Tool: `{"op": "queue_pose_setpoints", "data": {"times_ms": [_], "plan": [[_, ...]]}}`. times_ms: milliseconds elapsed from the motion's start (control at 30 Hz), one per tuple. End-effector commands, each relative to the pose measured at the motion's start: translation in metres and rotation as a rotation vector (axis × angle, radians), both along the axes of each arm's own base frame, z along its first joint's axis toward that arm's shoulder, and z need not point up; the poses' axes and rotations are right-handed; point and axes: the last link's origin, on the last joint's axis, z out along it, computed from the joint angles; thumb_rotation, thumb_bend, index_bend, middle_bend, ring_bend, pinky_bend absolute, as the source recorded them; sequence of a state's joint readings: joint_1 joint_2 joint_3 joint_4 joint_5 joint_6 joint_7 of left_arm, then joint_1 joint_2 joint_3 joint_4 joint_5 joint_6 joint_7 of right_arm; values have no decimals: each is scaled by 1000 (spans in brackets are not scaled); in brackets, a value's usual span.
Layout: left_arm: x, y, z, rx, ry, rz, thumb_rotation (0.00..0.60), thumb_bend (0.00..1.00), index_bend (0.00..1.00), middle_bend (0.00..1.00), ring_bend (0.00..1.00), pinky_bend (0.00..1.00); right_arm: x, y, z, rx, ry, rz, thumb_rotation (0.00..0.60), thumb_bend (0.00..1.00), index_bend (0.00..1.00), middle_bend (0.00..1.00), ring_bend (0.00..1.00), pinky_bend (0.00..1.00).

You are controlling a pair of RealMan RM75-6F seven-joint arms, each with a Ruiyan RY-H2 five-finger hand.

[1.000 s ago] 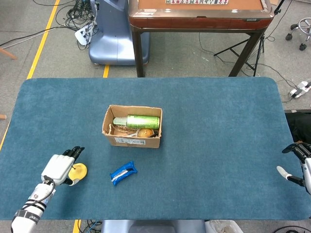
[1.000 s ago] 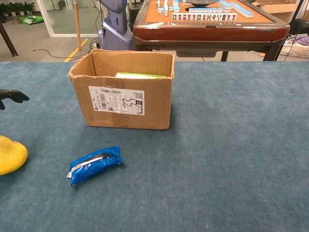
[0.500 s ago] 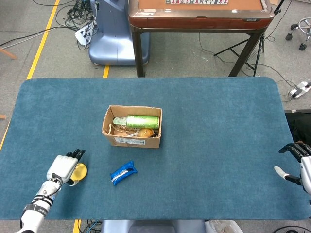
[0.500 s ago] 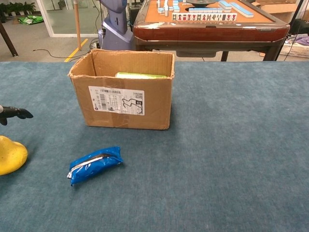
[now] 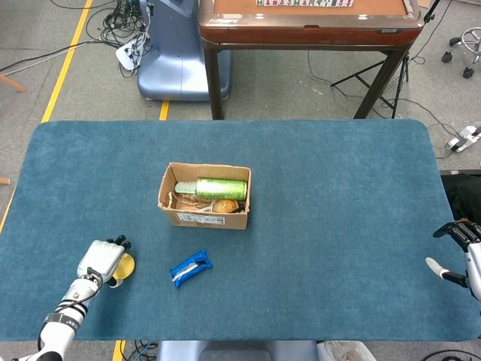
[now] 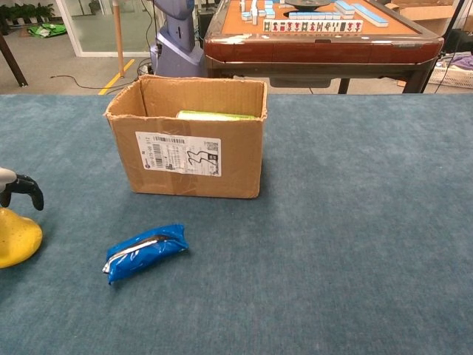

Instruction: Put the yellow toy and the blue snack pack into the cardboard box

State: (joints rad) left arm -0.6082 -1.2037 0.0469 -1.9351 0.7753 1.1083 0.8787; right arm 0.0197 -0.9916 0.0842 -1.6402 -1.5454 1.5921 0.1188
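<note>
The left hand [image 5: 101, 259] curls over the yellow toy [image 5: 122, 265] without a visible firm grip, so its fingers should wrap underneath before lifting toward the cardboard box [image 5: 204, 197] up and to its right.

From my station both feeds are bright and evenly lit, with light that seems to come from overhead and no harsh glare. The brown cardboard box [image 6: 186, 137] throws only a soft, short shadow onto the blue felt-covered table [image 6: 355, 222]. In the chest view I see sharp focus up close. The head view is crisp in the centre, with slight bowing at its edges.
</note>
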Motion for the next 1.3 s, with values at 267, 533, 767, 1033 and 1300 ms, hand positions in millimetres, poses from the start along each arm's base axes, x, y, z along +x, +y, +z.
{"op": "queue_pose_setpoints", "data": {"times_ms": [267, 533, 767, 1033, 1300], "plan": [[-4, -1, -3, -16, 1, 18, 600, 129, 286, 196, 294, 658, 0, -1, -1, 5, 2, -1, 600, 89, 463, 407, 304, 476], [-4, -1, -6, -31, -4, 6, 600, 129, 270, 197, 300, 666, 0, -1, -2, 9, 4, -3, 600, 89, 463, 407, 304, 476], [-7, 0, -10, -43, 12, 7, 600, 129, 280, 206, 319, 671, 0, 0, -2, 7, 2, -2, 600, 89, 463, 407, 304, 476], [-9, 1, -13, -18, 29, -27, 600, 129, 413, 355, 469, 775, 0, 0, -1, 7, 1, -1, 600, 89, 463, 407, 304, 476], [-11, 0, -12, 0, 26, -19, 600, 129, 526, 491, 555, 848, 0, 0, -2, 8, 2, -1, 600, 89, 463, 407, 304, 476]]}}
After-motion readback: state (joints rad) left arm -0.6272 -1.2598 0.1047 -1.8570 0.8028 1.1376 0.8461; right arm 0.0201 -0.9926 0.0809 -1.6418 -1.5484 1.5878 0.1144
